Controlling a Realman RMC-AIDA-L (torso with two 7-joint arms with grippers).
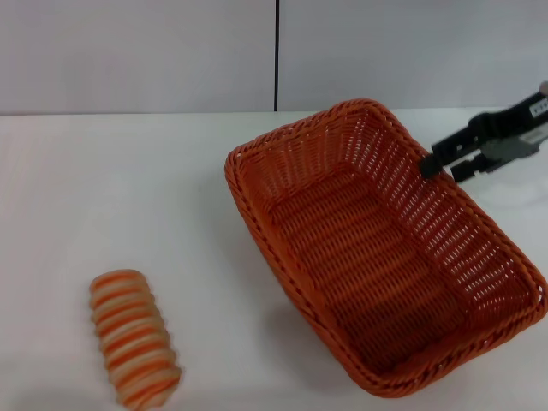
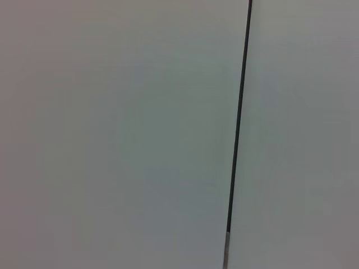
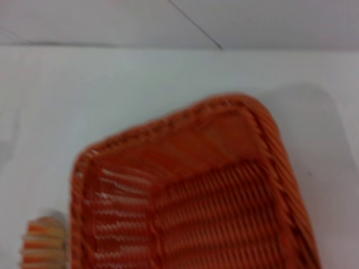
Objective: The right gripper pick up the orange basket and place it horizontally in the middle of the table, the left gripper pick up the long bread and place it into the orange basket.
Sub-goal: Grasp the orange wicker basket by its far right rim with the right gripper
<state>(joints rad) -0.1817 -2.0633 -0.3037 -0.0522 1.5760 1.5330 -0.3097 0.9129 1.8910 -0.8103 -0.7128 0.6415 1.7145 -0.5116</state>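
The orange basket (image 1: 467, 235) stands empty on the white table (image 1: 128, 188), right of centre, with its long side running diagonally from far left to near right. My right gripper (image 1: 447, 169) reaches in from the right and hovers open at the basket's far right rim, one fingertip close to the braided edge. In the right wrist view the basket (image 3: 168, 120) fills the lower half. The long bread (image 1: 134, 338), striped orange and cream, lies at the near left, well apart from the basket; an end of the bread (image 3: 44, 246) shows in the right wrist view. My left gripper is out of view.
A grey wall (image 1: 137, 51) with a dark vertical seam (image 1: 276, 51) backs the table. The left wrist view shows only that wall (image 2: 112, 134) and seam (image 2: 238, 123). Bare tabletop lies between the bread and the basket.
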